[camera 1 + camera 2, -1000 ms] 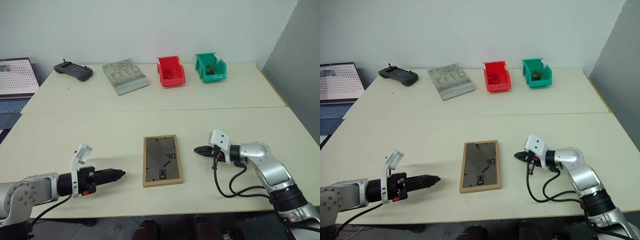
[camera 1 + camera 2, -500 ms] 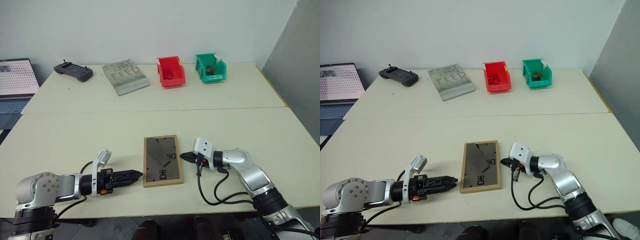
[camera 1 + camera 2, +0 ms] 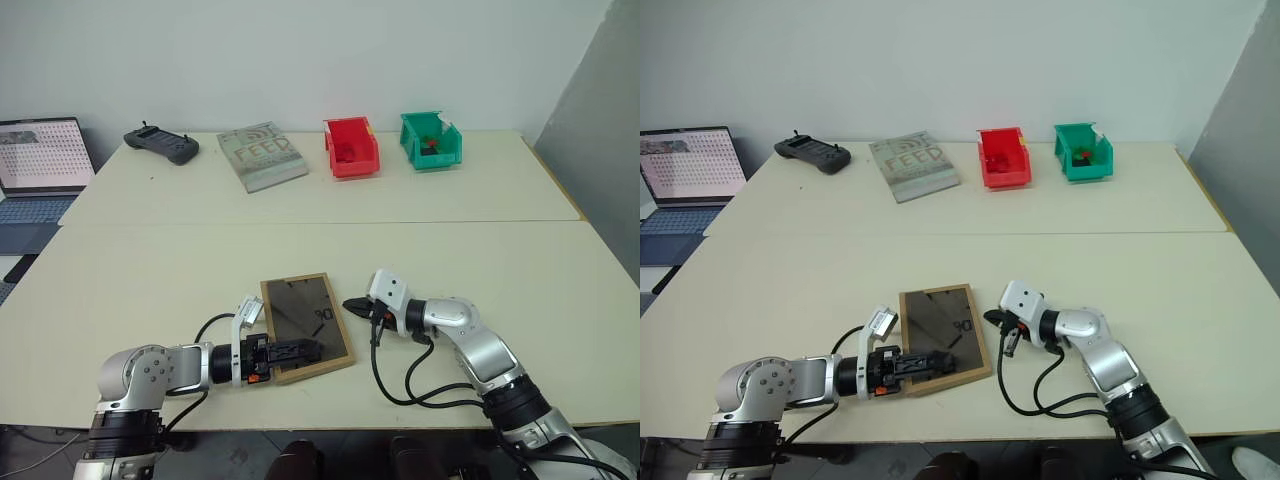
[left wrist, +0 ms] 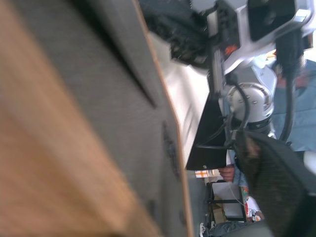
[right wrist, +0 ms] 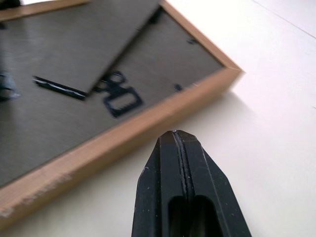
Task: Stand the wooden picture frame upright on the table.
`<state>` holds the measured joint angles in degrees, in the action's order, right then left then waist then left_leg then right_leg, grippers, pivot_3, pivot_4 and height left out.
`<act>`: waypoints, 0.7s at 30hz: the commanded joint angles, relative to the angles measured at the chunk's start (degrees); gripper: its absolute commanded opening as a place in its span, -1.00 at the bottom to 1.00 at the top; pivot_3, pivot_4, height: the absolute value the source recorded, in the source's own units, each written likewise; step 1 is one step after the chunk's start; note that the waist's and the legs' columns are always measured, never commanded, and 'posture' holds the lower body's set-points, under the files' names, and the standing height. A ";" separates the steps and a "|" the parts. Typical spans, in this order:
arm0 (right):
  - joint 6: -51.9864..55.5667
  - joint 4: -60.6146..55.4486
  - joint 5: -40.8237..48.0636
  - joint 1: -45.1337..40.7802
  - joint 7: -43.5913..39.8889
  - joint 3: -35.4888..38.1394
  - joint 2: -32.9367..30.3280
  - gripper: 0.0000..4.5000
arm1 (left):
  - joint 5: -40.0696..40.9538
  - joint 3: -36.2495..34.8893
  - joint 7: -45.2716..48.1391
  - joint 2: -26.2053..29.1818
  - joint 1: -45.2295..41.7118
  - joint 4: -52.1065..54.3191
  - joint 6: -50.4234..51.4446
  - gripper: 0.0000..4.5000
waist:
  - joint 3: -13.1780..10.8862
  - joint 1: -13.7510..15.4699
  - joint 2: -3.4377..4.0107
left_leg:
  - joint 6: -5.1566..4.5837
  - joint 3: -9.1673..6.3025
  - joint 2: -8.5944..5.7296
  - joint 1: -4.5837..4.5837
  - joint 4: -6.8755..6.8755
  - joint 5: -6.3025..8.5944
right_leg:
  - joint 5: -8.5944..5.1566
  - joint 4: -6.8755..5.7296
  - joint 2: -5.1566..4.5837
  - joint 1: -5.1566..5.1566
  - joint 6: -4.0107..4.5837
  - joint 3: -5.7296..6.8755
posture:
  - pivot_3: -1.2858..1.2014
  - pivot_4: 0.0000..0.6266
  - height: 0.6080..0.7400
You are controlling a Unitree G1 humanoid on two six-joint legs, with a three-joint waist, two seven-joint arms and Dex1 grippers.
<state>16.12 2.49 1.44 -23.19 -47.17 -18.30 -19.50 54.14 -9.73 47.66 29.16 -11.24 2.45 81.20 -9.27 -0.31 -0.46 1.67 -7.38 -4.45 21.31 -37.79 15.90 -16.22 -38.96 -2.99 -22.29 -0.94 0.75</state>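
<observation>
Frame (image 3: 304, 328) face-down on table (image 3: 300, 240), left end effector (image 3: 296, 352) parted at its edge, right end effector (image 3: 350, 305) pinched empty.

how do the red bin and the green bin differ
The red bin is red and sits nearer the grey book; the green bin is green and sits nearer the table's right edge. Both are small open-front bins in the far row, each holding small items.
</observation>
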 commanded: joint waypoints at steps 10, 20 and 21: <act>0.07 2.40 2.53 -2.92 4.49 8.29 -0.81 -1.00 | 11.31 -13.98 -7.28 1.69 -2.54 9.17 6.99 -0.46 | -0.09 -0.71 -0.12 | 0.03 -0.01 0.05 0.03 0.03 0.04 | -0.01 -0.01 0.05 -0.04 0.02 0.00 | 0.03 -0.52 1.00; 12.15 -2.06 24.38 -21.74 -3.01 20.22 -0.20 -0.84 | 13.21 -14.11 -10.34 7.69 -15.78 11.36 3.08 -0.62 | -0.26 -1.38 -0.25 | 0.09 -0.02 0.07 0.24 -0.01 0.01 | 0.00 -0.02 0.08 -0.24 0.03 0.02 | 0.03 -0.52 1.00; 16.46 -2.09 28.20 -24.55 -4.81 20.99 -0.58 -0.78 | 12.38 -13.00 -9.58 8.84 -16.78 11.34 2.02 -0.62 | -0.25 -1.45 -0.24 | 0.09 -0.02 0.06 0.31 0.00 0.01 | 0.00 -0.02 0.08 -0.31 0.03 0.02 | 0.03 -0.52 1.00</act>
<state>26.36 3.35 22.24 -44.49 -48.46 0.56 -19.57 66.56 -23.63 36.35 36.57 -26.37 11.84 85.69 -9.52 -1.76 -0.70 1.77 -7.39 -4.38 21.66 -37.80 15.92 -16.22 -38.97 -2.92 -22.64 -0.91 0.76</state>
